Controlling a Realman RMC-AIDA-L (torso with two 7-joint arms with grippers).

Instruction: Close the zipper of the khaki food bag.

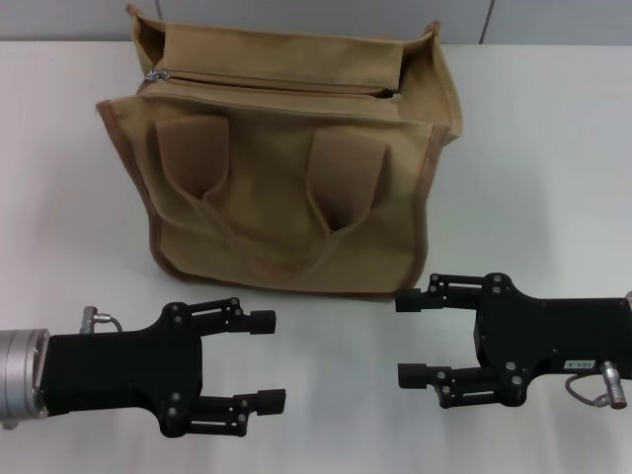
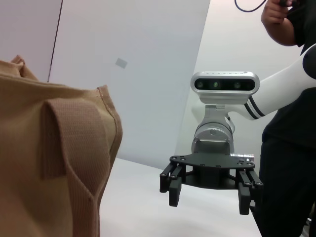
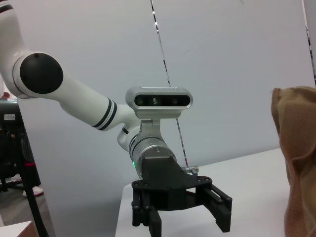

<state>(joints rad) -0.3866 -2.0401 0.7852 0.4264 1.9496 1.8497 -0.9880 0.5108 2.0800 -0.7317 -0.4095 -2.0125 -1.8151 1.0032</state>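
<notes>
We see the bag (image 1: pixel 286 188) standing upright on the white tabletop (image 1: pixel 533 148), its front pocket and two looped handles facing us. Darker brown trim runs down its side edges and along its base. The zipper (image 1: pixel 276 81) crosses the bag's top, behind the front panel, and its small silver pull tab (image 1: pixel 154 74) sits at the bag's left end. The line looks drawn together near the tab, while a dark gap shows at the bag's right end; we cannot tell how much of it is parted.

Our left hand (image 1: pixel 265 360) hovers in front of the bag, below its lower left corner and clear of the fabric. Its two black fingers point toward the other hand and are spread apart with nothing between them. Our right hand (image 1: pixel 413 338) hovers in front of the bag's lower right corner, just short of the bottom trim without touching it. Its fingers are likewise spread and hold nothing, and they point back toward the left hand, so the two hands face each other across a bare stretch of tabletop in front of the bag.

From the left wrist we see the bag's side and one handle close up, with the right hand (image 2: pixel 210 190) beyond it, fingers parted. From the right wrist, the left hand (image 3: pixel 190 222) shows parted fingers too, with an edge of the bag (image 3: pixel 296 148) beside it. A person (image 2: pixel 289 123) in dark clothes stands behind the right arm.
</notes>
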